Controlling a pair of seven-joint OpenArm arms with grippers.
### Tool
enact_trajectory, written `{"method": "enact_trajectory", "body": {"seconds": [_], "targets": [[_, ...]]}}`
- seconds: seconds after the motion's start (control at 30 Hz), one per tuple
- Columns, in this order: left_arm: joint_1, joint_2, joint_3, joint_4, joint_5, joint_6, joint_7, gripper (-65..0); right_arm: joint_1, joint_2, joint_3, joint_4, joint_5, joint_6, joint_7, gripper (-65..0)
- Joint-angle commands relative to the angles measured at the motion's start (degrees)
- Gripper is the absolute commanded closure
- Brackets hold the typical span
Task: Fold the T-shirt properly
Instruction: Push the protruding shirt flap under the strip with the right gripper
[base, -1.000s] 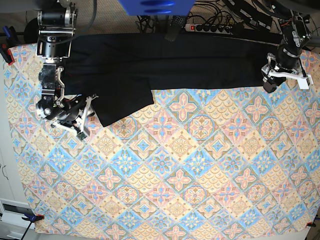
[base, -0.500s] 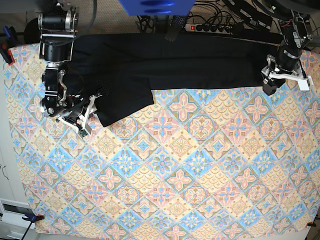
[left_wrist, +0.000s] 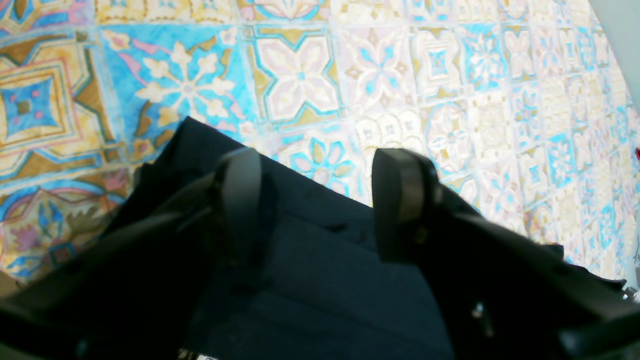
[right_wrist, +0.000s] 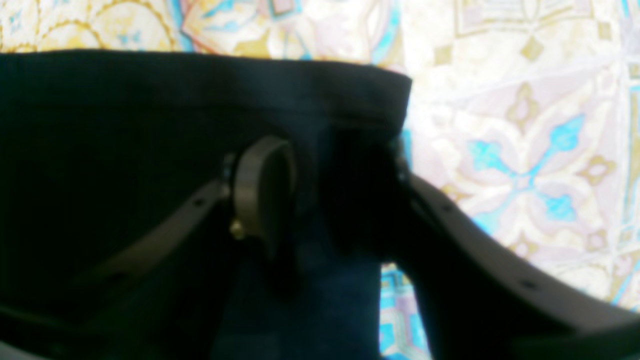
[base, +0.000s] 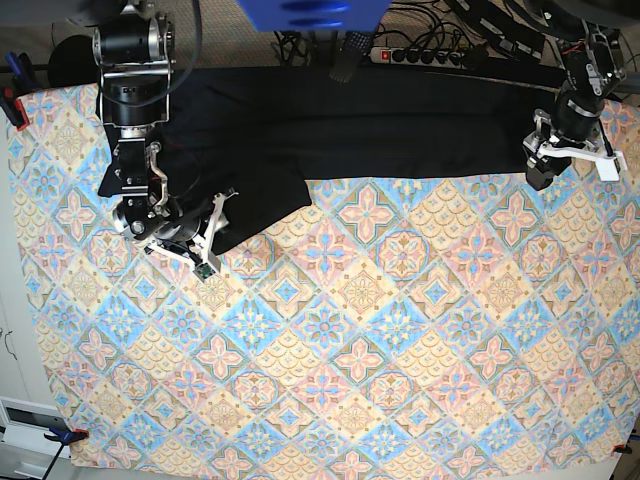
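Observation:
The black T-shirt lies in a long band along the table's far edge, with one sleeve flap hanging toward the front at the left. My right gripper is at that flap's lower edge. In the right wrist view its jaws stand narrowly apart, with the black cloth between them and the hem just beyond. My left gripper is at the shirt's right end. In the left wrist view it is half open over a corner of the shirt.
The colourful patterned tablecloth covers the table. A power strip and cables lie behind the far edge, and a blue object hangs at top centre. Clamps hold the cloth at the left edge.
My right gripper has moved sideways and down onto the sleeve flap's edge. The left arm has stayed in place.

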Motion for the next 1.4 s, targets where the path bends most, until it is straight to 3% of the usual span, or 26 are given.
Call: {"method": "enact_trajectory", "body": {"seconds": [0.0, 0.13, 0.37, 0.73, 1.1, 1.37], "targets": [[0.2, -0.8, -0.5, 1.2, -0.6, -0.4, -0.7, -34.7, -0.6, -0.9, -0.7, -0.4, 1.6, 2.7, -2.3, -18.2], [0.2, -0.8, -0.5, 1.2, -0.6, -0.4, -0.7, -34.7, -0.7, -0.9, -0.6, 2.4, 1.6, 2.7, -2.4, 0.0], [0.2, -0.8, -0.5, 1.1, -0.6, -0.4, -0.7, -34.7, -8.2, -0.6, -0.5, 18.6, 1.7, 2.7, -6.5, -0.2], [0.2, -0.8, -0.5, 1.1, -0.4, -0.4, -0.9, -34.7, -20.9, -0.6, 6.9, 42.1, 1.8, 2.7, -14.2, -0.2], [0.2, -0.8, -0.5, 1.0, -0.4, -0.4, -0.9, -34.7, -33.6, -0.4, 11.6, 45.9, 1.7, 2.7, -14.7, -0.2], [0.2, -0.8, -0.5, 1.0, -0.4, -0.4, -0.9, -34.7, -38.9, 3.0, 11.2, 46.1, 1.7, 2.7, -14.7, -0.2]]}}
